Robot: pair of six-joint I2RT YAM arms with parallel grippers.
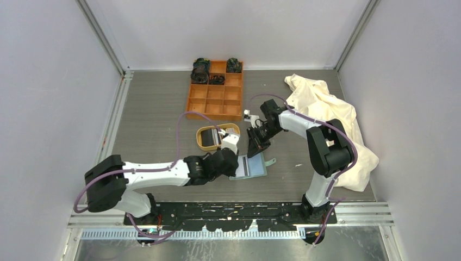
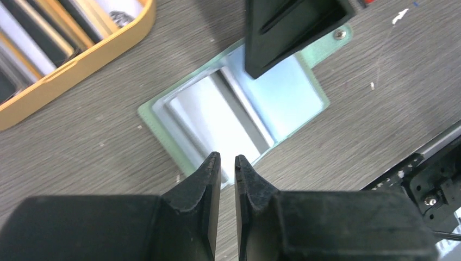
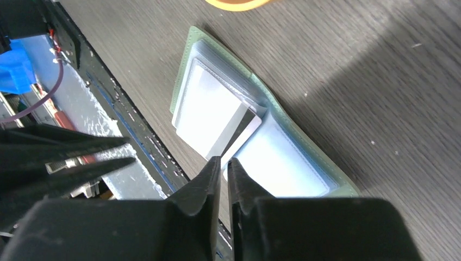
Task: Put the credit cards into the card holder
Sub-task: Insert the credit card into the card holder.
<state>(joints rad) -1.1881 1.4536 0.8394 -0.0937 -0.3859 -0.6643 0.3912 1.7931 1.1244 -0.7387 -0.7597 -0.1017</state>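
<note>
Nearest the arm bases, on the grey wood-grain tabletop (image 1: 152, 109): sage-green card holder (image 3: 288, 163), opened flat, with rounded corners, a small strap tab with a snap, and pale clear pockets inside. In one pocket, a white credit card (image 3: 206, 109) with a dark stripe, one corner poking towards the fold; any print too blurred to read. At the holder's left edge, left pincer (image 2: 227, 159), fingers almost together, only a thin slit, nothing seen in it. Over the fold, right pincer (image 3: 224, 161), likewise nearly closed and empty. Just beyond, oval tan tray (image 2: 81, 70) packed with more cards (image 2: 32, 41). Farther back, orange many-compartment box (image 1: 216, 100), dark items (image 1: 200, 72) in its far cells. Far right, heaped cream cloth (image 1: 326, 114).
</note>
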